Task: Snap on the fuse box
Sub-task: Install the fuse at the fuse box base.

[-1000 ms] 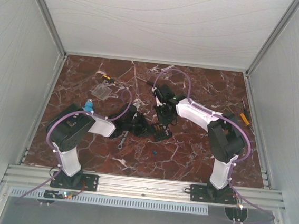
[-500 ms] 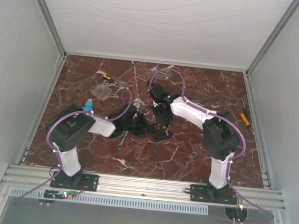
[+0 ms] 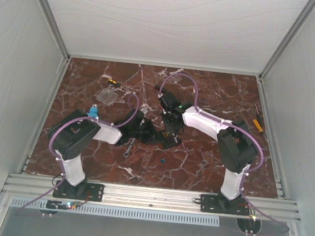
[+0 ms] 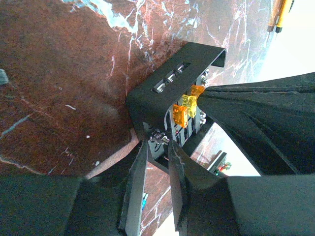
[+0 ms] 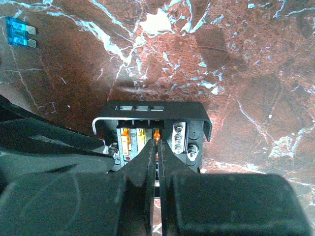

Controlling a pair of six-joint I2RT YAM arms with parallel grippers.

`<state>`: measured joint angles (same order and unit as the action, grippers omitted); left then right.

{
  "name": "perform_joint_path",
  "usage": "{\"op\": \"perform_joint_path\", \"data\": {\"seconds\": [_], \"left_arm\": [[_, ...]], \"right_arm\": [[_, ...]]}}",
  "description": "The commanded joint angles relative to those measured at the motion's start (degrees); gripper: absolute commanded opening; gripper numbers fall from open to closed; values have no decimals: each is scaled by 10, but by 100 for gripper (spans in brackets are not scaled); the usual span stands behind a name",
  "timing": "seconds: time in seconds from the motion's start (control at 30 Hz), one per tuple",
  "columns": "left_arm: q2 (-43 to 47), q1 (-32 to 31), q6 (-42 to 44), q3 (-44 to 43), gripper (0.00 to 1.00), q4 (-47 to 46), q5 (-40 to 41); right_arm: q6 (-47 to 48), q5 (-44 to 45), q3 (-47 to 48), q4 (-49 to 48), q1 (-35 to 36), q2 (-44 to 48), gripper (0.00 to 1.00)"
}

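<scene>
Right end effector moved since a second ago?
Yes. In the top view the right end effector shifted slightly left, away from the yellow-handled screwdriver.

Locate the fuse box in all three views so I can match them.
Top external: fuse box just below picture centre, partly hidden.
Left wrist: fuse box at centre, tilted, orange fuses showing.
Right wrist: fuse box at centre, open side toward camera.
Shared landmark: the red marble table beneath it.
</scene>
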<state>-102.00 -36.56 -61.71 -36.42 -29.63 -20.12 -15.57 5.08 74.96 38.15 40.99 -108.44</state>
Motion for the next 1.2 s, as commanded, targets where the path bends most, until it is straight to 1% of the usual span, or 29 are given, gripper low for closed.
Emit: {"op": "perform_joint_path", "data": {"seconds": [0.0, 0.17, 0.4, 0.47, 0.53, 0.6, 0.67, 0.77, 0.83, 0.93, 1.0, 1.17], "left_arm": [[2, -3, 8, 1, 24, 13, 10], [8, -3, 8, 3, 24, 13, 11], [26, -4, 10, 4, 24, 12, 13], [34, -5, 14, 2, 25, 13, 15], [43, -5, 19, 0, 26, 20, 19], [57, -5, 22, 1, 29, 26, 25], [76, -6, 25, 8, 31, 28, 31], [117, -6, 32, 27, 37, 36, 46], [147, -6, 39, 43, 43, 50, 63], [197, -6, 52, 68, 48, 75, 89], [228, -5, 61, 81, 53, 97, 109], [297, -5, 79, 111, 66, 150, 149]], "right_arm": [[-22, -34, -95, 113, 14, -87, 0], [-19, -19, -77, 109, 13, -50, 0], [-12, 24, 3, 48, 10, 40, 0], [-5, 33, 17, 20, 11, 68, 11], [0, 25, 16, -13, 13, 103, 13], [0, 4, 11, -32, 15, 135, 22], [3, -13, 1, -37, 17, 159, 29], [6, -12, -17, -13, 29, 174, 36], [7, -6, -41, 0, 40, 185, 40], [3, -10, -81, 0, 58, 208, 45], [1, -12, -102, -3, 71, 223, 49], [-3, -28, -144, -13, 98, 239, 51]]}}
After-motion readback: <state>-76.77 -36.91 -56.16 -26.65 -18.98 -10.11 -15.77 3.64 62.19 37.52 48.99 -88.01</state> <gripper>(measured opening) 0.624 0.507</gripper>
